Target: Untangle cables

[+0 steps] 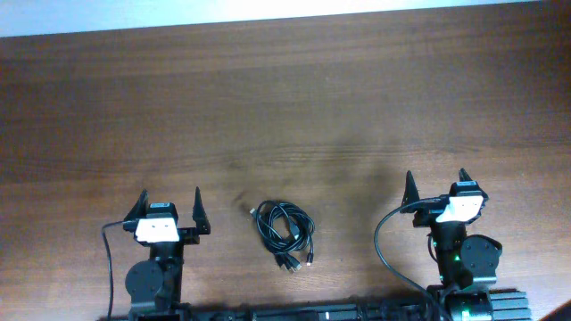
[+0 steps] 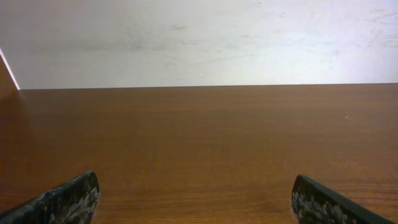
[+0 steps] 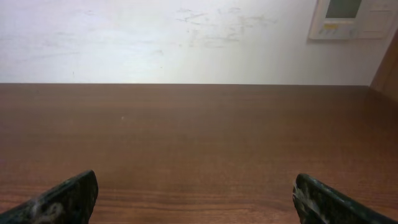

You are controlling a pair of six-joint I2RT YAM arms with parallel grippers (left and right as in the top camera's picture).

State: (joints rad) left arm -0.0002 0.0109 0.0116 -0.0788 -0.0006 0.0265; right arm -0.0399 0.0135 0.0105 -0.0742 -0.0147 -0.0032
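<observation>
The cables lie as one small black bundle of overlapping loops on the wooden table, close to its robot-side edge. Several plug ends trail out of the coil on the side facing the robot bases, and one small connector pokes out at the coil's far left corner. Nothing touches the bundle. The left gripper sits to the left of the cables, near them but apart, with its two fingers spread wide and nothing between them. The right gripper sits to the right of the cables, farther from them than the left one and reaching slightly farther across the table than the coil; its fingers are spread wide too and hold nothing. Both grippers point away from the robot bases, past the bundle, so neither wrist camera sees the cables. In the left wrist view the left gripper shows only its dark fingers at the bottom corners, with bare wood between them and a pale wall beyond. The right wrist view shows the right gripper the same way, with its fingers wide apart over bare wood and a white wall panel at the upper right.
</observation>
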